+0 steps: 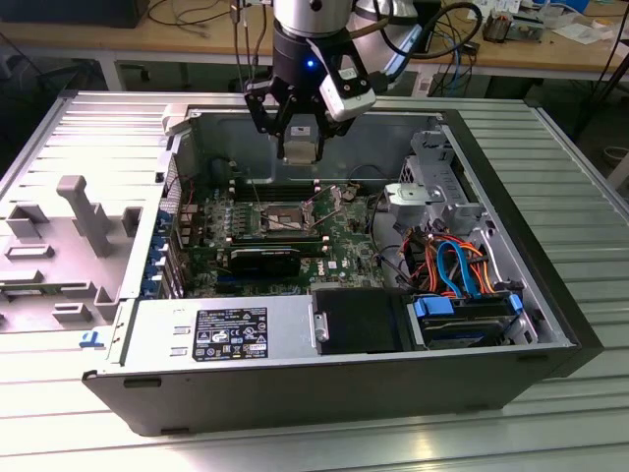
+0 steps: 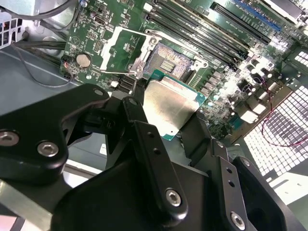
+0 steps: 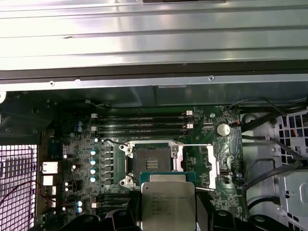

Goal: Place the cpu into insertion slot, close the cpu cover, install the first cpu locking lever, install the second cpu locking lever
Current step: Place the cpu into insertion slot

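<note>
My gripper (image 1: 300, 149) hangs above the open computer case, shut on the cpu (image 1: 301, 144). In both wrist views the cpu (image 2: 169, 102) (image 3: 167, 204) is a flat square chip with a dull silvery top on a green base, clamped by its edges between the black fingers (image 2: 140, 120). It is in the air, apart from the board. The insertion slot (image 3: 151, 157) (image 2: 174, 59) lies bare, dark centre showing, on the green board (image 1: 344, 246). The cpu cover (image 3: 211, 166) (image 2: 117, 42) stands swung open beside the slot. Thin wire levers (image 3: 195, 145) are raised off the slot.
Long black memory slots (image 3: 139, 126) run along one side of the socket. A black card (image 1: 265, 261), the power supply (image 1: 221, 334), a drive bay with coloured cables (image 1: 457, 265) and the case walls (image 1: 550, 256) surround the board. A grey moulded tray (image 1: 59, 246) lies at the exterior view's left.
</note>
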Motion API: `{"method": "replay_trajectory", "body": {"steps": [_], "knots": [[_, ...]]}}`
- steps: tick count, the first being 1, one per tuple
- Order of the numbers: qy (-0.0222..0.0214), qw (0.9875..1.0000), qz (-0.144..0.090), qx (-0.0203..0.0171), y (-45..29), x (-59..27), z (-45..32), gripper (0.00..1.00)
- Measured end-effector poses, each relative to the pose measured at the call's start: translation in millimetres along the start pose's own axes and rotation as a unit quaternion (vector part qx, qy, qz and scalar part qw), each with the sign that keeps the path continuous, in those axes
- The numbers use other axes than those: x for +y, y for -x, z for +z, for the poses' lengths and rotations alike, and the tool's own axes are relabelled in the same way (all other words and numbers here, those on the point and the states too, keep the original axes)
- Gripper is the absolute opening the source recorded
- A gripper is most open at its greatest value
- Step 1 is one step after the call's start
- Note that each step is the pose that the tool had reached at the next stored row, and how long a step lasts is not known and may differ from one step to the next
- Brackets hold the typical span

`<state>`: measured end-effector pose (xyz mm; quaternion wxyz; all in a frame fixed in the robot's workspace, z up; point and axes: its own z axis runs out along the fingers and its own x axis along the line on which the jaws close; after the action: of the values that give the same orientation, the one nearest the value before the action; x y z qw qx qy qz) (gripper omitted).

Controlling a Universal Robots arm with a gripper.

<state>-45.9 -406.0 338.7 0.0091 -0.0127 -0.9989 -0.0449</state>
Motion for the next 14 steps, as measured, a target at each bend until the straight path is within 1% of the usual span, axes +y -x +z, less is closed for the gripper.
{"method": "replay_trajectory", "body": {"steps": [3,8,14], "knots": [[0.0000,1.0000,0.000,0.0000,-1.0,0.8,1.1,0.55],[0.0000,1.0000,0.000,0.0000,-5.0,3.3,2.7,0.55],[-0.0001,1.0000,0.000,0.0000,-5.1,3.3,2.8,0.55]]}}
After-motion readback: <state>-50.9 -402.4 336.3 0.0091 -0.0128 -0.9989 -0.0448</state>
